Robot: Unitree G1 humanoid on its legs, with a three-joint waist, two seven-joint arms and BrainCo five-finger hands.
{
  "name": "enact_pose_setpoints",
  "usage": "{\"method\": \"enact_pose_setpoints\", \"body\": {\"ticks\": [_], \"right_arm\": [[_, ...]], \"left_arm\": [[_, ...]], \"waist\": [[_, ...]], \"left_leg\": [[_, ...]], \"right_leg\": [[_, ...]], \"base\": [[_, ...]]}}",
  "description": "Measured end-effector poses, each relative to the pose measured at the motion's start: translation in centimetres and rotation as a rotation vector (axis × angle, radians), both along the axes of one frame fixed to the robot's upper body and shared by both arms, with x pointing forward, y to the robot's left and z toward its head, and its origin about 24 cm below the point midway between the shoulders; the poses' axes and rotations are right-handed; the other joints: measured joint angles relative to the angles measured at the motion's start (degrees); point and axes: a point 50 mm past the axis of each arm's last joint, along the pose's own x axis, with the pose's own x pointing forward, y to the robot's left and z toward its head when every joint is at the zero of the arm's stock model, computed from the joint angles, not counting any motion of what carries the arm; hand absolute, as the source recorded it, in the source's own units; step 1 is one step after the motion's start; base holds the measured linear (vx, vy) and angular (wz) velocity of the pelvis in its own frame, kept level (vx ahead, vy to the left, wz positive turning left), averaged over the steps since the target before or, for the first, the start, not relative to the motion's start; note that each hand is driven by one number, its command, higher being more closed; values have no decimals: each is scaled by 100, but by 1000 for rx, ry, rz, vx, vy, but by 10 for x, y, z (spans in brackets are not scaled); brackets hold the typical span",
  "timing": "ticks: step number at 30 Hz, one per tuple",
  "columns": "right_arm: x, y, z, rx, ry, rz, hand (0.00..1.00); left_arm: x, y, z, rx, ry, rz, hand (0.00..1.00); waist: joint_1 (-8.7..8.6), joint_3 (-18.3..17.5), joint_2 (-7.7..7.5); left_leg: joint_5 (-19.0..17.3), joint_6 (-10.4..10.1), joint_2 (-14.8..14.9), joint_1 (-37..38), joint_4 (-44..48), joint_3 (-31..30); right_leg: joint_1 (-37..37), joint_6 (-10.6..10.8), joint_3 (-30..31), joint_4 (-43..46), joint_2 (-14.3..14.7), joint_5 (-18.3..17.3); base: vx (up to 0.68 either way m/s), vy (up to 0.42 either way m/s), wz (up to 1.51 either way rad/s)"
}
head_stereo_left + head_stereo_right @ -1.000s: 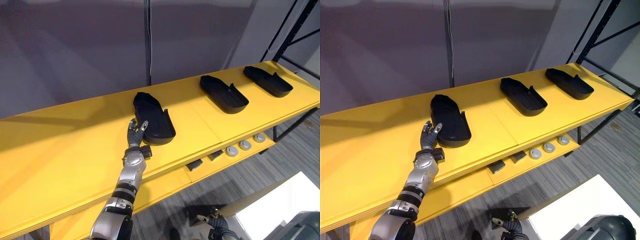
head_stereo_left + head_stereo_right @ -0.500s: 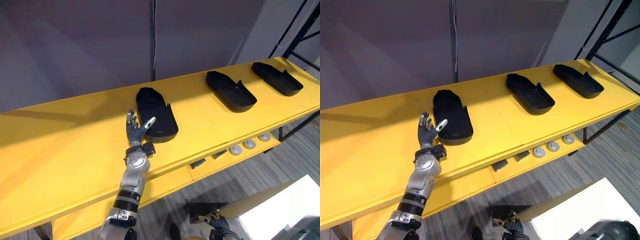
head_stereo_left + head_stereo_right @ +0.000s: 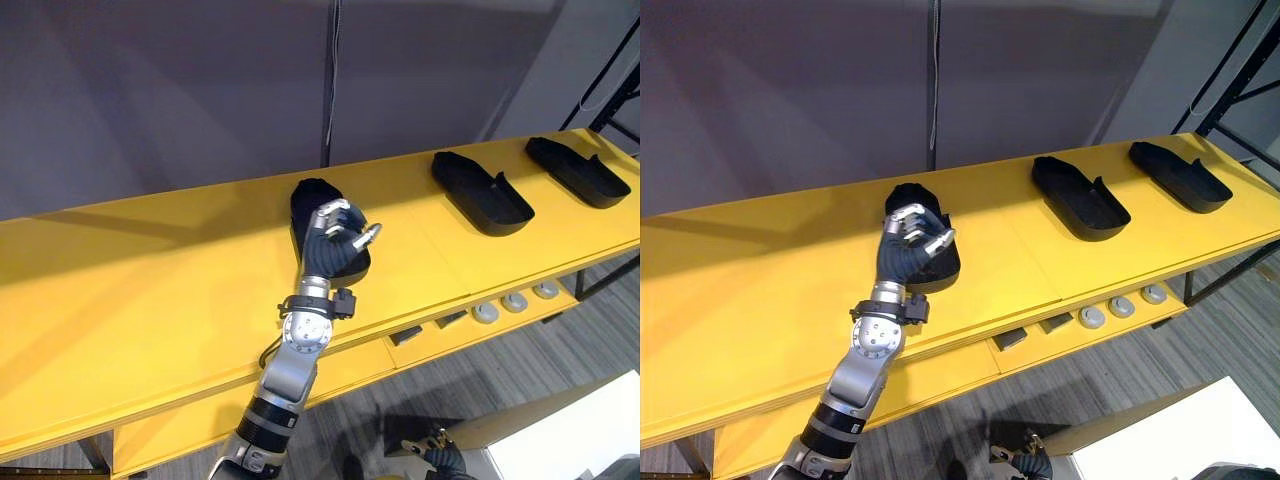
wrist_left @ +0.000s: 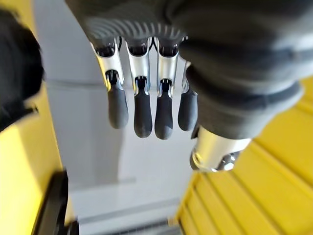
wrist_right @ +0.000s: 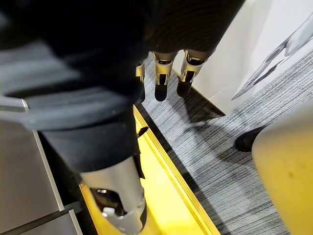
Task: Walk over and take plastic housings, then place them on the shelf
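Three black plastic housings lie open side up on the top board of the yellow shelf [image 3: 150, 270].

- Near housing [image 3: 308, 205]: long axis runs front to back, rounded closed end toward the grey wall [image 3: 180, 90], notched end toward the shelf's front edge.
- Middle housing [image 3: 480, 195] and far housing [image 3: 580, 172]: well apart to the right, both skewed, rounded ends toward the back left, notched ends toward the front right.

Left hand [image 3: 335, 240]: over the near housing and hiding its middle. Fingers loosely bent, thumb standing apart, nothing in the grasp. Contact with the housing probably none, though the overhead view does not settle it.

Right hand [image 5: 160, 83]: low by the shelf's front edge, fingers relaxed toward the floor, empty.

Lower board: round grey parts [image 3: 515, 300] and small dark blocks [image 3: 405, 335].
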Motion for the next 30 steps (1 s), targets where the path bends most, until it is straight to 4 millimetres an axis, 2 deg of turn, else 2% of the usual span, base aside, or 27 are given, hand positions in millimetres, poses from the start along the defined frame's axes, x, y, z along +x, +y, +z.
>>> {"method": "enact_pose_setpoints", "body": {"ticks": [6, 9, 14, 18, 22, 26, 30], "right_arm": [[-1, 0, -1, 4, 4, 3, 0], [0, 1, -2, 8, 11, 5, 0], [4, 2, -4, 17, 21, 16, 0], [6, 0, -5, 13, 25, 21, 0], [7, -3, -5, 4, 28, 25, 0], [13, -3, -4, 5, 15, 32, 0], [15, -2, -3, 9, 11, 37, 0]], "left_arm": [[-8, -22, -17, 135, 30, -138, 100], [-8, -27, -35, 205, 82, -188, 100], [-1, -13, -71, 336, 205, -189, 100], [0, -8, -84, 386, 251, -192, 100], [2, -3, -98, 438, 292, -180, 100], [9, 11, -104, 436, 328, -105, 100], [18, 22, -102, 422, 332, -42, 100]], "waist": [[-4, -33, 1], [-39, -37, 6], [-170, -51, 18], [-194, -67, 50], [-224, -89, 139], [-337, -82, 147], [-342, -52, 145]], "left_leg": [[1, 0, 0, -78, 3, 3], [2, 1, -1, -71, -1, 6], [9, 7, -6, -99, -2, -2], [25, 20, -23, -165, -2, 1], [31, 11, -19, -169, -8, -4], [65, 25, -23, -170, -48, -6], [76, 30, -24, -169, -59, -3]], "right_leg": [[-84, 0, 14, 1, 7, 0], [-77, 0, 17, -11, 6, 5], [-7, -2, 1, -231, 0, 135], [71, -9, -3, -549, -15, 318], [66, -13, -10, -549, -10, 324], [48, -13, -12, -555, -14, 354], [42, -14, -7, -571, -15, 374]], "base": [[0, 0, 0], [0, 0, 0], [0, 0, 0], [0, 0, 0], [0, 0, 0], [0, 0, 0], [0, 0, 0]]}}
